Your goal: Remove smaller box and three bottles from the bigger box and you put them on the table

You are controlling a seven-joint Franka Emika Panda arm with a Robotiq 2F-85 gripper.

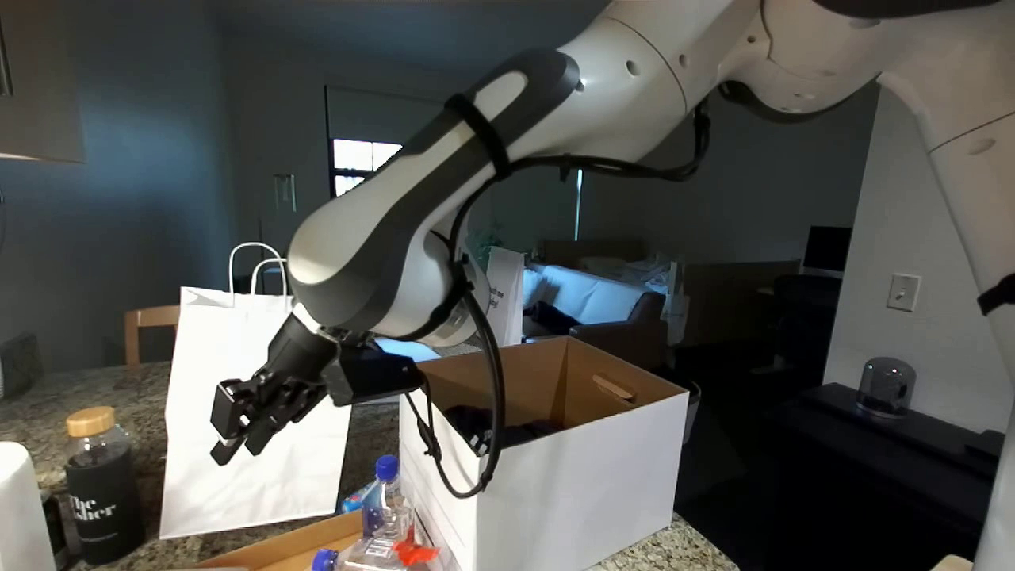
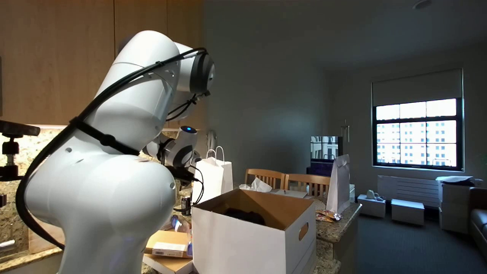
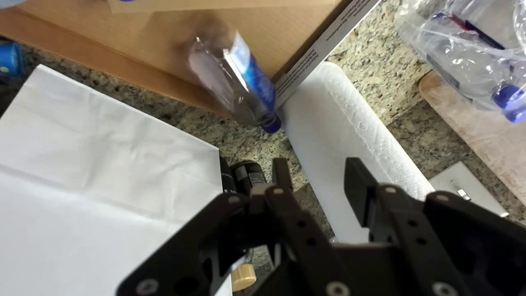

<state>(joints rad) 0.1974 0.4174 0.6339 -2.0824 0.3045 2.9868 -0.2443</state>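
The bigger box (image 1: 579, 484), white outside and brown within, stands upright with its top uncovered and dark items inside. Beside it, a shallow brown cardboard box (image 1: 289, 543) may be the smaller box; I cannot tell. A clear bottle (image 3: 242, 82) with blue label and cap lies at that box's edge in the wrist view. More clear plastic with a blue cap (image 3: 509, 98) appears at the right there. The table is a speckled stone counter (image 3: 370, 61). My gripper (image 1: 240, 446) hangs before the white paper bag, open, nothing between its fingers (image 3: 357, 189).
A white paper bag (image 3: 102, 176) with handles stands close to the gripper. Under the jaws lies a paper towel roll (image 3: 341, 135). A dark jar (image 1: 103, 492) with a wooden lid and a black can (image 3: 248, 176) are nearby. Another white bag (image 2: 339, 186) stands at the counter's far end.
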